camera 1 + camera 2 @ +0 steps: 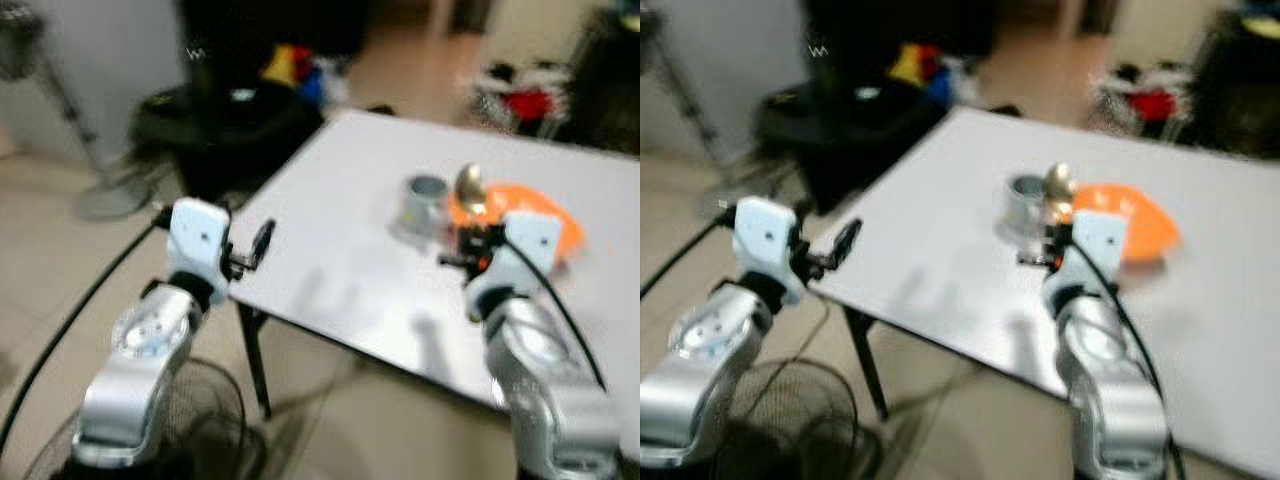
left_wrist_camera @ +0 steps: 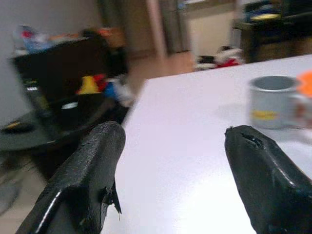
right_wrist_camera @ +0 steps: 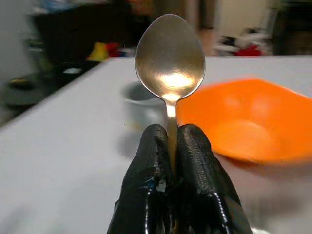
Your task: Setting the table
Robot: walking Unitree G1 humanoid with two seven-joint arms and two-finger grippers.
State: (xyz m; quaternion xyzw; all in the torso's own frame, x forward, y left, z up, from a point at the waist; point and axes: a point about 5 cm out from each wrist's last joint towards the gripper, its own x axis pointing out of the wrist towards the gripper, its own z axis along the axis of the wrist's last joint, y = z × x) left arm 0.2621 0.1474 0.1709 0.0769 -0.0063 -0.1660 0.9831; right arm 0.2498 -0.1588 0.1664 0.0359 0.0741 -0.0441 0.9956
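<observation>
So here we've got a white worktop point(image 1: 350, 270) with both of our arms raised in front of it, and the head views are pretty blurry. Our right hand point(image 3: 170, 146) has its two black fingers point(image 3: 146, 170) pressed together on the handle of a metal spoon point(image 3: 169, 58), pinching it so the bowl of the spoon sticks straight up past the fingertips. In the head views the spoon's bowl pokes up just above that hand, over the worktop.

Right past the spoon sits an orange bowl point(image 3: 243, 122), resting on the worktop a little off to the side of the hand. Next to it, on the side toward our left hand, there's a grey mug point(image 2: 270, 102) with a yellowish mark on its wall. In the left wrist view the mug stands upright; its rim overlaps the orange bowl's edge there, but we can't tell whether they touch.

Our left hand point(image 2: 170, 161) is spread wide with nothing between its fingers, hanging at the near corner of the worktop, well apart from the mug and bowl.

Behind the worktop there's dark furniture point(image 1: 230, 120) with some colourful clutter point(image 1: 290, 65) on it, and a fan point(image 1: 150, 430) sits on the floor below our left arm.
</observation>
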